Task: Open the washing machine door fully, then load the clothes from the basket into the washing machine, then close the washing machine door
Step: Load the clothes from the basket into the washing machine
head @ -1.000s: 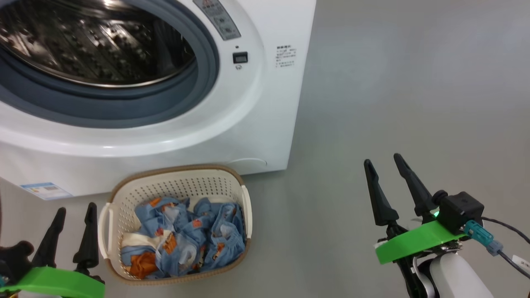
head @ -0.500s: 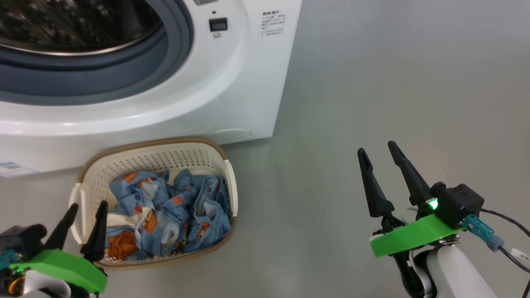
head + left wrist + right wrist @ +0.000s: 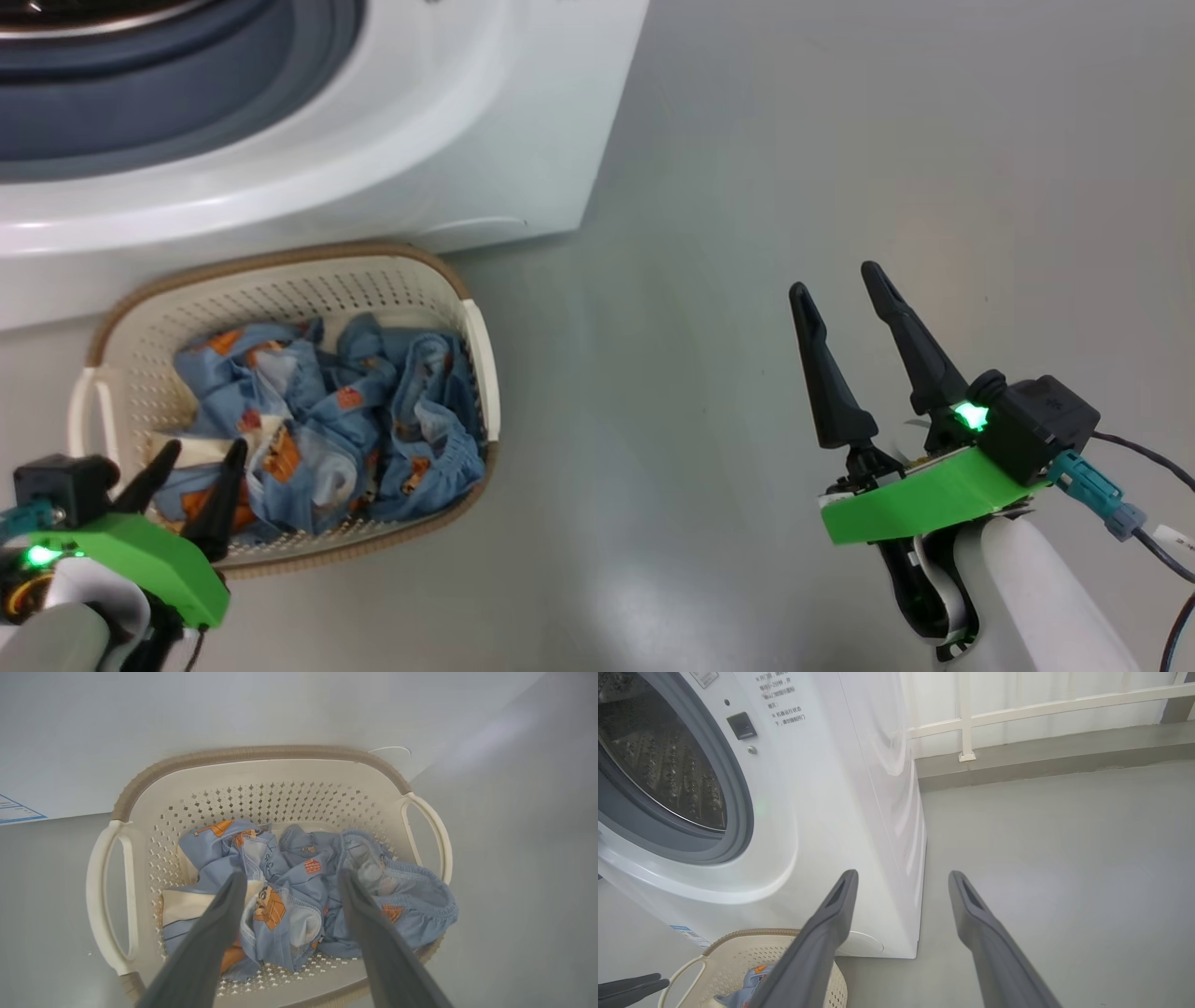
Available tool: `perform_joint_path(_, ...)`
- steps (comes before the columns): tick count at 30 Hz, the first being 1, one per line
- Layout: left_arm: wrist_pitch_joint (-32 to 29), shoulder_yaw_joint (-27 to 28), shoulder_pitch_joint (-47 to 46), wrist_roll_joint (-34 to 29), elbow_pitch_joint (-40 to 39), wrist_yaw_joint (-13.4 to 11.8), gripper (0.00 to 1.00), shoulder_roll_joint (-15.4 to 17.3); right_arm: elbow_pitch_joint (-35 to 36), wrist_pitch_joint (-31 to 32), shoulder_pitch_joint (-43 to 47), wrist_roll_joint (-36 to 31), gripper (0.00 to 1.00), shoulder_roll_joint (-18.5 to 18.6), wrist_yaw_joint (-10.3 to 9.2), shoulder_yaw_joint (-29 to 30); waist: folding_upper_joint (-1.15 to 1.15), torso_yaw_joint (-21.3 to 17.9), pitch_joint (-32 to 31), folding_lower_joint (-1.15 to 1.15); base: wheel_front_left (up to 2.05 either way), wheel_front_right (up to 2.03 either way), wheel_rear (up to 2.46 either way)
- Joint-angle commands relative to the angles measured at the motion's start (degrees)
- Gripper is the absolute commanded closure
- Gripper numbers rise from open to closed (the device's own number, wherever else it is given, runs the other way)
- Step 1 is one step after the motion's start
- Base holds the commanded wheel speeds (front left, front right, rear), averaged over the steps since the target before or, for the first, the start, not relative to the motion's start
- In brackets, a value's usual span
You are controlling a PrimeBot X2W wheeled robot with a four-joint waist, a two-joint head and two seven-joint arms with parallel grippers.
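My left gripper hangs over the near side of the basket, fingers spread wide with nothing between them, tips above the blue clothes heaped inside; I can't tell if they touch. The basket sits on the grey floor just in front of the washing machine, under its round opening. My right gripper is well off to the side over the floor, wide open, empty.

We find the cream perforated basket, brown-rimmed, upright on the floor at near left, just before the white washing machine, whose grey gasket rings an uncovered opening. Crumpled light blue clothes with orange patches lie heaped in the basket
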State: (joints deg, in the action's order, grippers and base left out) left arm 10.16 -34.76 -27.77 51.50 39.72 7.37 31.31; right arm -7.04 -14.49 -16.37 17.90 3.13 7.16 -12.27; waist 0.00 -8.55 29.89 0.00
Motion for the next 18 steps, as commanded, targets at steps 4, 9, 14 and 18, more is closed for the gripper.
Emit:
perform_joint_path(4,0.01,-1.57,-3.36,2.28,3.14,0.12,0.00,3.40,2.59,-0.51,-0.67,0.53,0.00,-0.25,0.33,-1.47,0.00,-2.37,4.40,0.00,0.00,0.00,0.00)
perform_joint_path(9,-0.29,-7.81,-7.29,5.91,7.36,0.12,0.00,5.86,5.25,-0.51,-0.71,1.47,0.00,-0.25,0.33,-2.16,0.00,-4.97,9.20,0.00,0.00,0.00,0.00)
perform_joint_path(14,-1.12,-13.05,-11.82,10.21,9.81,0.12,0.00,8.88,8.31,-0.51,-0.62,2.57,0.00,-0.25,0.33,-3.04,0.00,-7.39,14.79,0.00,0.00,0.00,0.00)
perform_joint_path(18,-1.59,-15.18,-13.76,12.54,9.90,0.12,0.00,10.22,9.72,-0.51,-0.73,2.71,0.00,-0.25,0.33,-3.29,0.00,-8.24,17.41,0.00,0.00,0.00,0.00)
